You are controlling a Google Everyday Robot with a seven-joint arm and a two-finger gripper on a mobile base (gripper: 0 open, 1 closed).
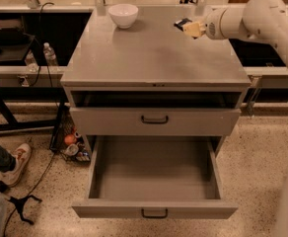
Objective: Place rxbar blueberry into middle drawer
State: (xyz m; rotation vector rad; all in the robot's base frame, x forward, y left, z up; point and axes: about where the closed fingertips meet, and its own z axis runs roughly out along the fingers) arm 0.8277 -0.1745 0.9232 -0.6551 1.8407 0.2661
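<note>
The rxbar blueberry [182,23], a small dark bar with pale lettering, is at the back right of the grey cabinet's top [154,53]. My gripper [192,29] reaches in from the right and is shut on the bar's right end, holding it just above the top. The middle drawer [154,169] is pulled fully out; its plain grey inside holds nothing. Its dark bar handle [154,213] is centred on the front.
A white bowl [123,15] stands at the back left of the top. A shut drawer front with a like handle [154,119] sits above the open drawer, under an open slot. A person's shoe [17,163] and cables lie on the floor at left, and bottles stand on a raised shelf at the back left.
</note>
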